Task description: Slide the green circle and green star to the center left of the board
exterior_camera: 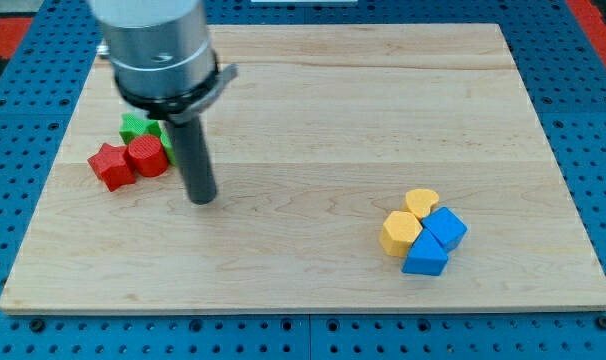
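Resting on the wooden board (313, 120), my tip (201, 198) holds nothing, just right of two red blocks (130, 162). Behind them, toward the view's top, two green blocks (138, 126) hide partly. Far right: two yellow (407, 220), two blue (435, 242).

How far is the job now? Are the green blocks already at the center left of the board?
Mostly done, it seems: the green blocks sit at the board's center left, against the red star and red circle. The rod partly hides the right one, so its shape is unclear. My tip rests just right of the red circle. Little looks left, perhaps a small nudge.
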Motion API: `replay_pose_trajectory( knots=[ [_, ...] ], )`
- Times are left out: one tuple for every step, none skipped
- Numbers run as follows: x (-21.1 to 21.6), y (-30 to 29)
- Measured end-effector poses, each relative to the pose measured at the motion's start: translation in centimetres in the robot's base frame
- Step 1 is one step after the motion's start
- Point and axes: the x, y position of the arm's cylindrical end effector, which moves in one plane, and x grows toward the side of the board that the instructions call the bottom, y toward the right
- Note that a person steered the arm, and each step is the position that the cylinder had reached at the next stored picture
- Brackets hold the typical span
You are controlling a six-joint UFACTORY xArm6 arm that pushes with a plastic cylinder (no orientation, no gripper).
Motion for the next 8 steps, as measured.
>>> replay_pose_trajectory(
  knots=[
    [-2.2,-0.4],
    [-5.0,-0.4],
    [-6.4,-0.8],
    [-6.8,-1.0],
    [-7.5,-1.0],
    [-9.4,-3.4],
    [-9.5,-4.6],
    [-9.6,-5.3]
  ],
)
